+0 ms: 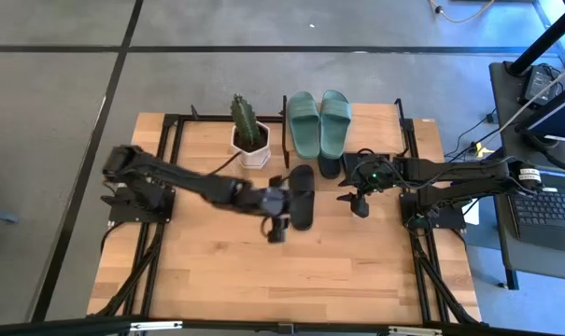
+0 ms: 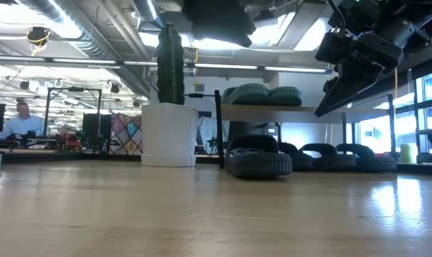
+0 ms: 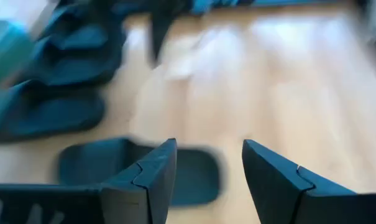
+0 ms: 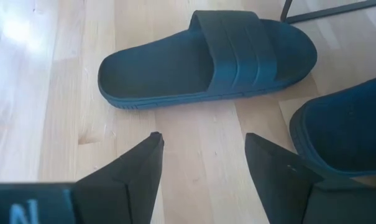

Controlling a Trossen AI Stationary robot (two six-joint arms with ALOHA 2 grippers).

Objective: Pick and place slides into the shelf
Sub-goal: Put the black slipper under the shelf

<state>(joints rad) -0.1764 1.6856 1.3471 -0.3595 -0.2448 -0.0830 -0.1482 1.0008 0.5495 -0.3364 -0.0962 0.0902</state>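
Slides: the sage-green pair (image 1: pixel 319 122) lies side by side on the top board of the shelf (image 1: pixel 380 119), at about 12 o'clock from the table's centre. One black slide (image 1: pixel 302 196) lies alone on the tabletop (image 1: pixel 357 271) near the centre, just in front of the shelf, its length running 12 to 6 o'clock. In the low view this black slide (image 2: pixel 258 161) sits flat on the wood at the shelf's front post, with further black slides (image 2: pixel 335 157) lined up on the lower tier behind it; their exact count cannot be told.

The left gripper (image 1: pixel 275 213) reaches in from 9 o'clock and sits just beside the lone black slide on its 9 o'clock side, above the table. In the left wrist view its fingers (image 3: pixel 156 174) are spread apart with nothing between them; the picture is blurred, but a dark slide (image 3: pixel 138 168) lies on the wood beyond them.

The right gripper (image 1: pixel 357 203) reaches in from 3 o'clock and hangs above the table near the shelf's front edge, on the 3 o'clock side of the lone slide. In the right wrist view its fingers (image 4: pixel 135 171) stand apart and empty, with the black slide (image 4: pixel 206 59) lying beyond them and untouched.

A potted cactus (image 1: pixel 248 131) stands at the shelf's 9 o'clock side.

A person (image 2: pixel 17 121) sits in the room beyond the table.
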